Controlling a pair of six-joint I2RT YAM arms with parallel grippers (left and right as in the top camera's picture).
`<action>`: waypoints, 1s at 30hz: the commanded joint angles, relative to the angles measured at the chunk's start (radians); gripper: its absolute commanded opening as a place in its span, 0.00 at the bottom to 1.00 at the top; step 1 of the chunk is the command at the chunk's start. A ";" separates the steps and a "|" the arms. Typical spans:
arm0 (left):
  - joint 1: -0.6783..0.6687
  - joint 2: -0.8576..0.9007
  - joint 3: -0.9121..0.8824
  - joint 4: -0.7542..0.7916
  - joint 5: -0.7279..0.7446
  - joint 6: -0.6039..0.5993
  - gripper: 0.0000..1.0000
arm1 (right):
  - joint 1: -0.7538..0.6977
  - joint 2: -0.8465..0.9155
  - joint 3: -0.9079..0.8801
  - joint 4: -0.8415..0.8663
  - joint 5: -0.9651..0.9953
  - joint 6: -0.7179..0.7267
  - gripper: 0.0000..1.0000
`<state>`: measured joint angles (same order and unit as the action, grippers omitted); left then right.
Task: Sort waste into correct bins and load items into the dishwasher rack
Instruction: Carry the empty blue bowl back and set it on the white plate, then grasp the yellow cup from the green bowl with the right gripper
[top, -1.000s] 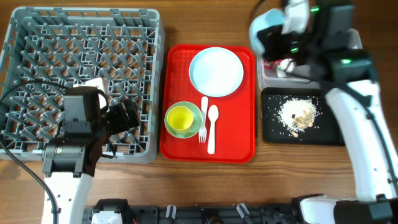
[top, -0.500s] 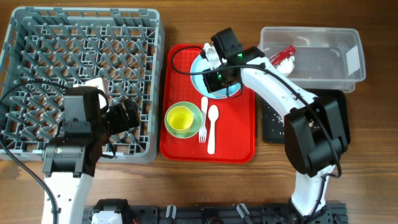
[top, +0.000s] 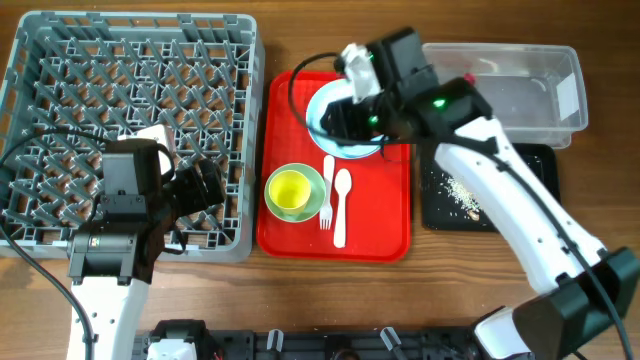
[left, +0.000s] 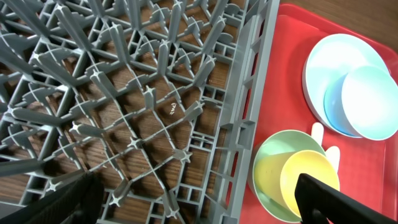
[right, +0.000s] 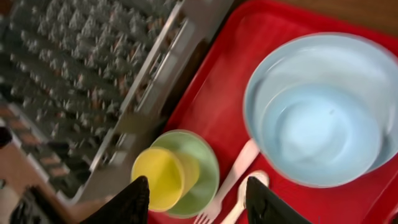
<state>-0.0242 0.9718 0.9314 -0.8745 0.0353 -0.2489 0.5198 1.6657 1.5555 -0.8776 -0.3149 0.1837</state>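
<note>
My right gripper (right: 198, 199), fingers half open and empty, hovers over the pale blue bowl (right: 320, 130) nested in the pale blue plate (right: 292, 59) on the red tray (right: 214, 106). I judge dish loading is in hand: next, close on the yellow cup. Fork (top: 327, 190) and spoon (top: 342, 205) lie just beside the plate. The dishwasher rack (top: 100, 80) adjoins the tray; my left gripper (left: 198, 186), wide, hangs over its near edge.

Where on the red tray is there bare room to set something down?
The red tray is bare right of the spoon, and in its upper left corner above the green bowl. Crowded: bowl, fork and spoon sit close together.
</note>
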 joint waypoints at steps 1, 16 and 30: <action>0.005 -0.003 0.015 0.002 0.013 0.002 1.00 | 0.088 0.073 -0.046 -0.026 -0.018 0.089 0.44; 0.005 -0.003 0.015 0.002 0.013 0.002 1.00 | 0.203 0.331 -0.095 -0.018 0.085 0.290 0.08; 0.005 0.080 0.015 0.154 0.527 -0.166 1.00 | -0.116 -0.051 -0.034 -0.088 -0.090 0.254 0.04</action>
<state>-0.0238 1.0000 0.9314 -0.7815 0.2829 -0.3195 0.4763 1.6432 1.5085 -0.9642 -0.2176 0.4637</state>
